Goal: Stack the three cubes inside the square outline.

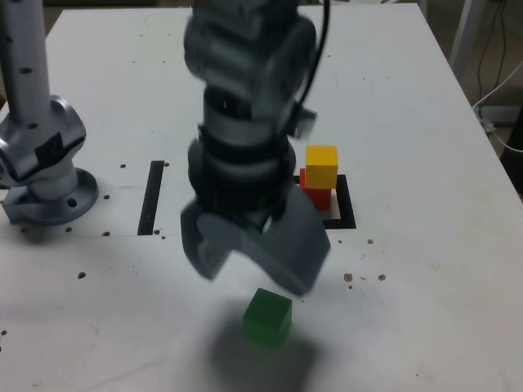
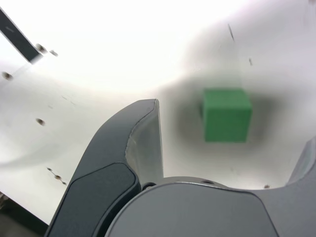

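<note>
My grey two-fingered gripper (image 1: 255, 263) hangs in the lower middle of the exterior view with its jaws spread apart, holding nothing. Just below it, near the bottom edge, the small matte green cube (image 1: 267, 316) rests on the white table (image 1: 425, 269), apart from my fingertips. In the wrist view the same green cube (image 2: 226, 114) lies in the gap between my two fingers (image 2: 132, 148), touching neither. Right of centre in the exterior view, the small matte yellow cube (image 1: 321, 166) sits on top of the small matte red cube (image 1: 317, 194), and the pair stands inside the thick black square outline (image 1: 346, 208). A narrow straight black strip (image 1: 151, 198) lies on the table at centre left, beside the grey arm base (image 1: 42, 155).
</note>
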Available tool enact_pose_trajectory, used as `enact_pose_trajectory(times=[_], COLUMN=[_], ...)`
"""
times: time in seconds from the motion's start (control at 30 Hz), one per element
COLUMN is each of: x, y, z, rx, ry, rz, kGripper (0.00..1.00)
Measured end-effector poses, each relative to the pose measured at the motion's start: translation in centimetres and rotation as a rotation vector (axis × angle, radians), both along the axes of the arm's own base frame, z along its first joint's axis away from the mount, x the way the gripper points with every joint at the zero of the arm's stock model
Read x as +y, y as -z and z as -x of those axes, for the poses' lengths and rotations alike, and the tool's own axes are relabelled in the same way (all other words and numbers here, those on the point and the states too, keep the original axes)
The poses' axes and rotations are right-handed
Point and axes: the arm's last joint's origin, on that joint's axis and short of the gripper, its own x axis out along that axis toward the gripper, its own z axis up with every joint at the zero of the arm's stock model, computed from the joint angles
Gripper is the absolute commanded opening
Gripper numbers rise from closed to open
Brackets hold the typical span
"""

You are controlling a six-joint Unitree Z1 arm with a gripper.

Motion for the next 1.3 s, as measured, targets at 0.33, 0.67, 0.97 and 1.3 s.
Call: enact_pose_trajectory(times=[0.33,0.67,0.97,1.3], x=[-2.2,-1.8,-1.3,-1.3], y=[3.7,6.5,7.1,7.3], z=[-2.0,-3.2,-3.3,-3.2], rx=[0.071,0.128,0.144,0.15], ry=[0.011,0.001,-0.01,-0.009], rz=[-0.006,0.017,0.017,0.017], kGripper=[0.97,0.74,0.24,0.24])
